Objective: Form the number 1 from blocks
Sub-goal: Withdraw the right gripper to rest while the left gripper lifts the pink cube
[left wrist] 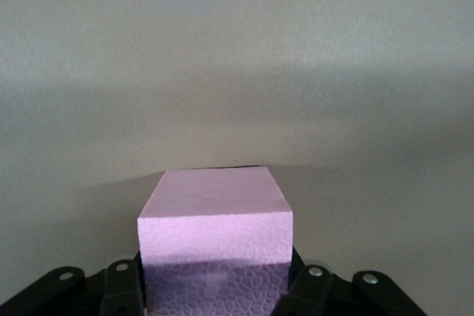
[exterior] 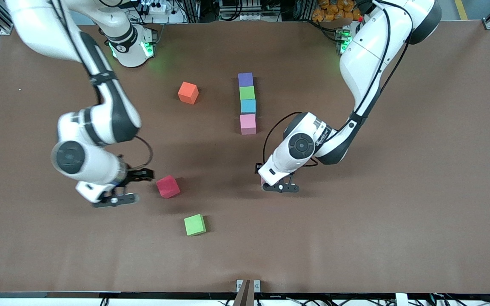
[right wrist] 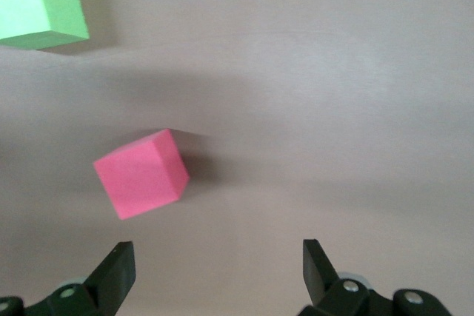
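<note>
Our left gripper (exterior: 280, 187) clamps a pink block (left wrist: 215, 236) low over the table (exterior: 398, 212), nearer the camera than the purple (exterior: 245, 79), green (exterior: 247, 92), blue (exterior: 248, 106) and pink (exterior: 248, 123) column; our right gripper (exterior: 128, 186) hangs wide open beside the red cube (exterior: 168, 186)

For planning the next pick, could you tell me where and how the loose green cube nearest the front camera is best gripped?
Probably from straight above, fingers closing on two opposite flat side faces of the loose green cube. It lies flat and slightly turned, so the wrist should rotate to match. Nothing touches it; the red cube lies apart. The open right gripper is closest.
</note>
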{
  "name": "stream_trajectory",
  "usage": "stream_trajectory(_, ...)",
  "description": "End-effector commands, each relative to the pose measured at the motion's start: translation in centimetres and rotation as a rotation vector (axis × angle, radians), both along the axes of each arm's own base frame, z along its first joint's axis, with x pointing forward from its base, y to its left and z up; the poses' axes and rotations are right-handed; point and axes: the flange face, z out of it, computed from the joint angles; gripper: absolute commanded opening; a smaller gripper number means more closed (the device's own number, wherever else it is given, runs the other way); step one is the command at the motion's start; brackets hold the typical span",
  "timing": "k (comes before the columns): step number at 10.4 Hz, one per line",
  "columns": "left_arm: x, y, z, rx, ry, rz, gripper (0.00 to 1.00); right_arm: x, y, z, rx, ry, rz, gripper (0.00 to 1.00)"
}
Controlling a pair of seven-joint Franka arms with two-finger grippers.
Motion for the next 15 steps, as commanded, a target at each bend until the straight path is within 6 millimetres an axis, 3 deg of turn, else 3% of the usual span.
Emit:
stream_trajectory(1,-2.3,-2.0,0.9,0.053,0.069,0.045,0.0,-3.4,-5.0,3.4,0.0,-0.018,-0.023,1.0)
stream_trajectory(4,-5.0,-4.8,2.0,0.085,0.097,0.056,0.0,-8.8,-8.0,7.9,-0.009,-0.051,0.02,1.0)
stream_trajectory(5,-5.2,-5.0,2.3,0.087,0.099,0.057,0.0,-10.1,-9.5,9.2,-0.011,-0.058,0.031,1.0)
stream_trajectory(6,-5.8,-5.5,2.4,0.086,0.103,0.056,0.0,-10.7,-9.7,10.8,-0.013,-0.073,0.029,1.0)
stream_trajectory(7,-6.3,-6.1,2.4,0.087,0.105,0.05,0.0,-10.5,-9.6,12.6,-0.013,-0.099,0.018,1.0)
stream_trajectory(10,-7.3,-7.1,1.9,0.093,0.112,0.047,0.0,-9.1,-8.7,21.1,-0.007,-0.11,0.039,1.0)
stream_trajectory(12,-7.8,-7.6,1.7,0.095,0.114,0.042,0.0,-9.3,-6.8,24.8,0.015,-0.135,0.065,1.0)
stream_trajectory(15,-8.2,-8.0,1.2,0.096,0.115,0.047,0.0,-10.3,-7.3,30.6,0.013,-0.12,0.066,1.0)
